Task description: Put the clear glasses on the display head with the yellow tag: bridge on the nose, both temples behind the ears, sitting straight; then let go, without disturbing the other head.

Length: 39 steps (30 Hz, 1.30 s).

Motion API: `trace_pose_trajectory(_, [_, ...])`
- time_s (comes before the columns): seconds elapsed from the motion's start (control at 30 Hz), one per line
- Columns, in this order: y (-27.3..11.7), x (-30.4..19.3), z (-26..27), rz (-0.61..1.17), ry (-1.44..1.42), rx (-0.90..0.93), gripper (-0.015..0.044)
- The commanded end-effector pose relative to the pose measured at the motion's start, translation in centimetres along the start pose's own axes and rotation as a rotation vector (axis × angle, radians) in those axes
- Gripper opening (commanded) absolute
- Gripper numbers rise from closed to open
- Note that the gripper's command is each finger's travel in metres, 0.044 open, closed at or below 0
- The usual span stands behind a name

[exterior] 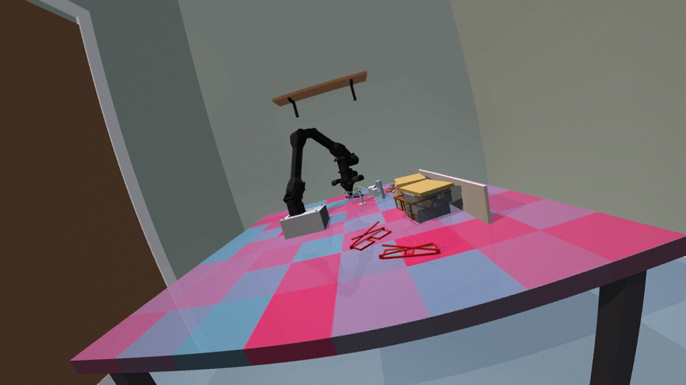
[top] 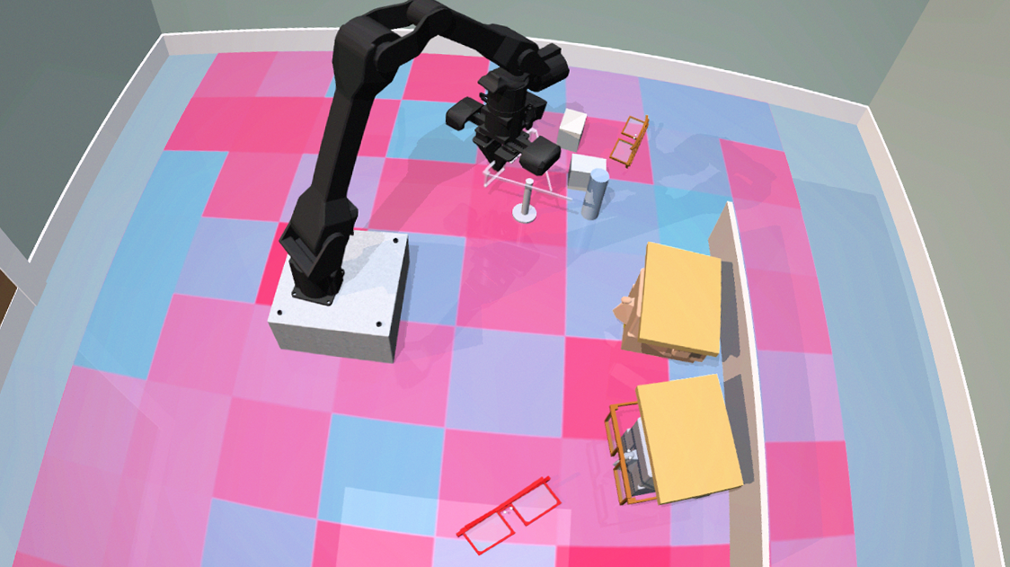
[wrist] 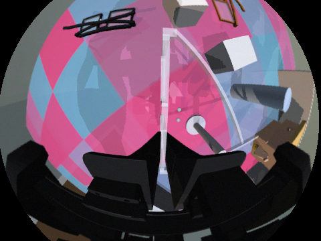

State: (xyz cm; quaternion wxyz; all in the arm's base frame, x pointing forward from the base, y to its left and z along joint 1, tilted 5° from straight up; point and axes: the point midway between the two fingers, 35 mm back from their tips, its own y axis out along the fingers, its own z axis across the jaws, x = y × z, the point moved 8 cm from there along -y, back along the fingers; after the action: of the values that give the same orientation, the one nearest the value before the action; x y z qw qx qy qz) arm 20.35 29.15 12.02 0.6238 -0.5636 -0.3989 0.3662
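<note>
The clear glasses (top: 548, 191) (exterior: 356, 190) (wrist: 164, 77) were pinched in the gripper (top: 496, 164) (exterior: 350, 197) (wrist: 162, 135), temples unfolded. Well apart from it, the tan display head (top: 632, 312) (wrist: 265, 150) stood upright, a small yellow mark showing; farther off stood the gray head (top: 639, 460) (exterior: 429, 206), wearing orange-brown glasses.

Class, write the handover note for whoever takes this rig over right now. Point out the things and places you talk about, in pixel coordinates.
Gripper (top: 499, 160) (wrist: 162, 135): fingers shut on the clear glasses (top: 528, 184) (wrist: 164, 77), temples unfolded.
Places: tan head (top: 625, 308) (wrist: 264, 150) and dark grey head (top: 644, 466) (exterior: 426, 208) stand by the upright panel (top: 747, 430) (exterior: 472, 197); the grey one has brown glasses (top: 612, 427) (exterior: 399, 201) at its front.
Done: glasses gripped.
Left: confirm the yellow tag, seat them straight, release, leave the other head alone.
</note>
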Motion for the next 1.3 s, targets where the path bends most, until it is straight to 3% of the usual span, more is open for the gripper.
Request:
trace_pose_trajectory(0.0, [-0.3, 0.5, 0.1, -0.012, 0.002, -0.006, 0.0000])
trace_pose_trajectory(1.27, [-0.4, 2.1, 0.5, -0.013, 0.002, -0.006, 0.0000])
